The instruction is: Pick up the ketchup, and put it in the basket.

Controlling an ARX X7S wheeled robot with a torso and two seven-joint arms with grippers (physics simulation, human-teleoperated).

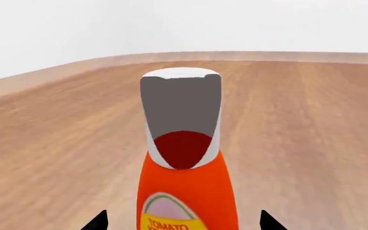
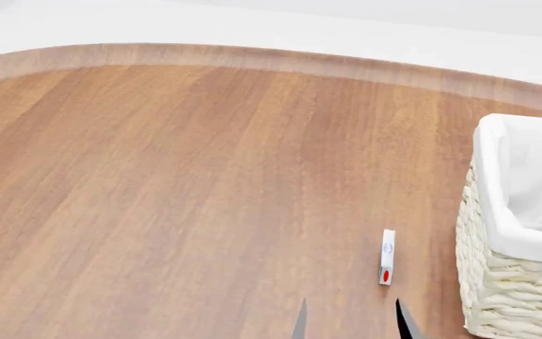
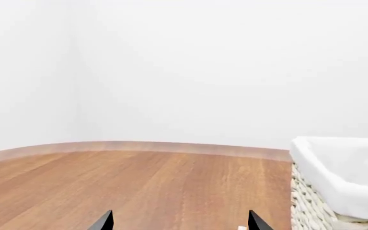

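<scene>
The ketchup (image 1: 187, 187), an orange-red bottle with a white cap and a yellow "Tomato" label, fills the middle of the left wrist view, very close to the camera. It sits between the fingers of my left gripper (image 1: 184, 221), which is open, with a gap of table showing on each side of the bottle. The head view shows neither the bottle nor the left gripper. The basket (image 2: 507, 296), cream woven wicker with a white liner, stands at the right edge. My right gripper (image 2: 351, 321) is open and empty, just left of the basket (image 3: 305, 211), above the wooden table.
A small flat white box with a red mark (image 2: 387, 256) lies on the wooden table (image 2: 177, 198) just ahead of the right gripper (image 3: 178, 221). The table's curved far edge (image 2: 252, 60) meets a white wall.
</scene>
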